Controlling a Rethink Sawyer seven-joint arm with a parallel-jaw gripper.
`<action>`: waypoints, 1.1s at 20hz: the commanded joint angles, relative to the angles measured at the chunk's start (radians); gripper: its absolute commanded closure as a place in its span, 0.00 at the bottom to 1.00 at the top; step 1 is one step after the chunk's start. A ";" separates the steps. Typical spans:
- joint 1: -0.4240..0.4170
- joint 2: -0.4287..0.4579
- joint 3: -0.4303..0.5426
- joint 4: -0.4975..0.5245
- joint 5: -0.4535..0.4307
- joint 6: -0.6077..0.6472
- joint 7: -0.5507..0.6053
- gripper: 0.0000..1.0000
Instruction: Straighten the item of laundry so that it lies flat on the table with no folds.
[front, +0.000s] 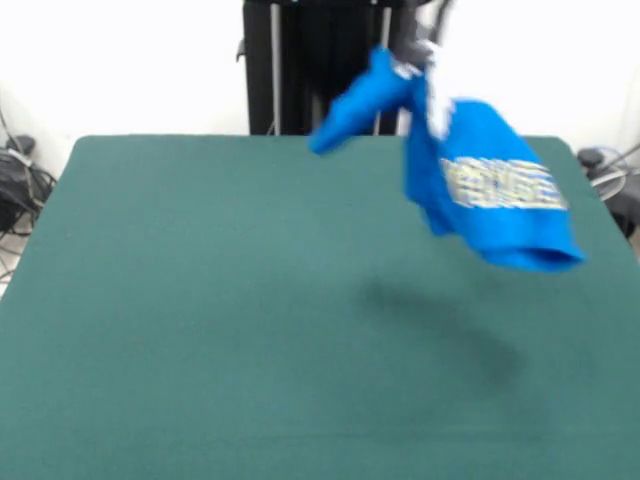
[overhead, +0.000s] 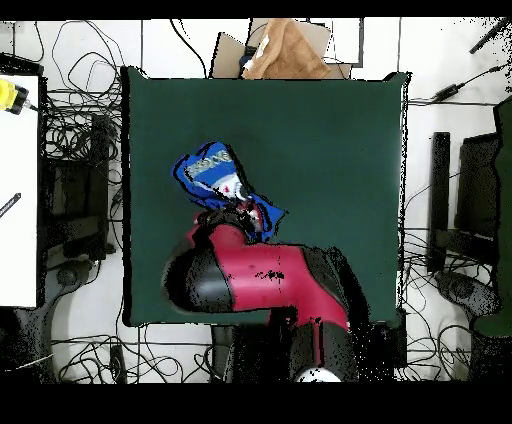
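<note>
The bright blue T-shirt (front: 480, 185) hangs in the air above the right far part of the green table (front: 200, 300), bunched and folded. Its white lettering (front: 505, 185) faces the camera, and one sleeve or corner (front: 350, 110) sticks out to the left. My gripper (front: 420, 58) is at the top of the shirt and shut on it; cloth mostly hides the fingers. A shadow (front: 440, 335) lies on the table under the shirt. In the overhead view the shirt (overhead: 213, 173) shows just beyond the red arm (overhead: 260, 278), over the table (overhead: 330, 150).
The black pedestal (front: 310, 65) stands behind the table's far edge. Cables lie on the floor on both sides (overhead: 75, 130). A brown cardboard item (overhead: 287, 50) sits beyond the table's edge. A white bench with a yellow tool (overhead: 10, 95) stands at the side.
</note>
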 joint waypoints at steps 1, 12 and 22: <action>-0.201 -0.141 0.089 0.268 0.113 0.099 -0.091 1.00; -0.189 -0.092 0.113 0.308 0.054 -0.009 0.023 1.00; -0.208 -0.034 0.147 0.328 0.058 -0.098 0.074 1.00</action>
